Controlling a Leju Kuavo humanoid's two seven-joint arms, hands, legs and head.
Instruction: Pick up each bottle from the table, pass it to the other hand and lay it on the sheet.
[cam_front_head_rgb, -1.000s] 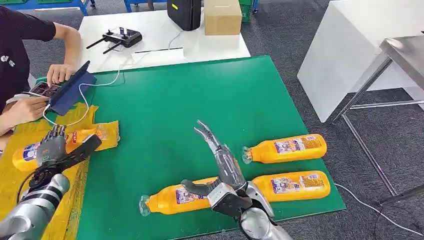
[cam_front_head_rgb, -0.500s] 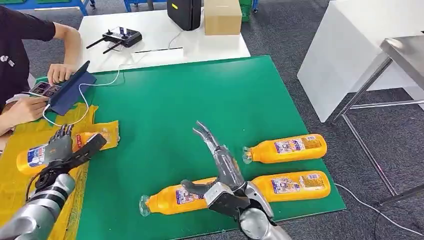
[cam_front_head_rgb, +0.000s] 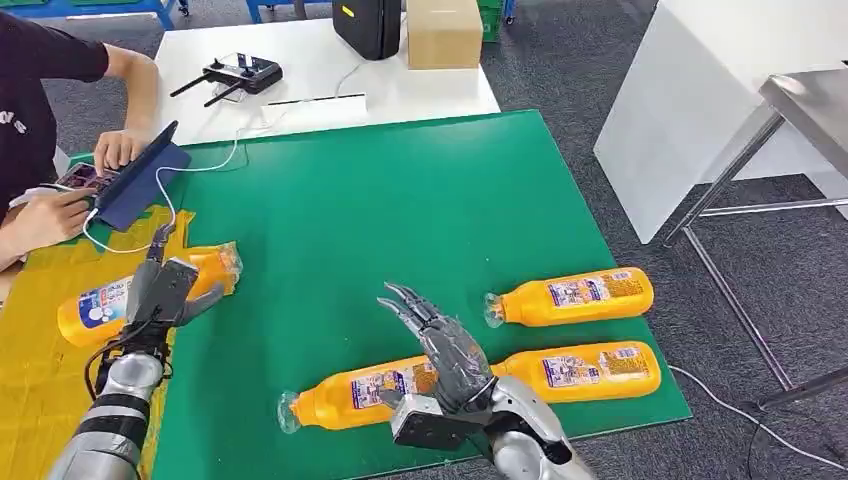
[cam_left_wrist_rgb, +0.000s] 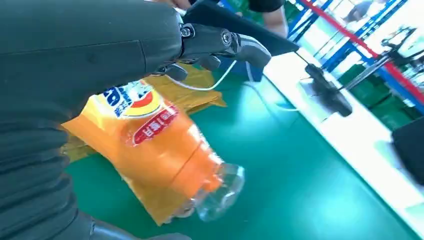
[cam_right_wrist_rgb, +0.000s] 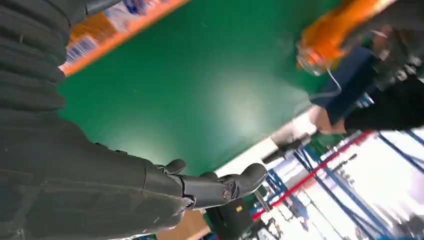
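Bottle lies on the yellow sheet at nine o'clock, left hand released over it; right hand spreads empty above the next bottle at six, presumably to grasp.

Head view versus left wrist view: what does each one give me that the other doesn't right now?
The head view alone shows the right hand over the nearest bottle, two more bottles on the green mat, and a person's hand at a tablet. The left wrist view alone shows close up the clear neck end of the bottle under the left hand. Both show the left hand, that orange bottle and the yellow sheet.
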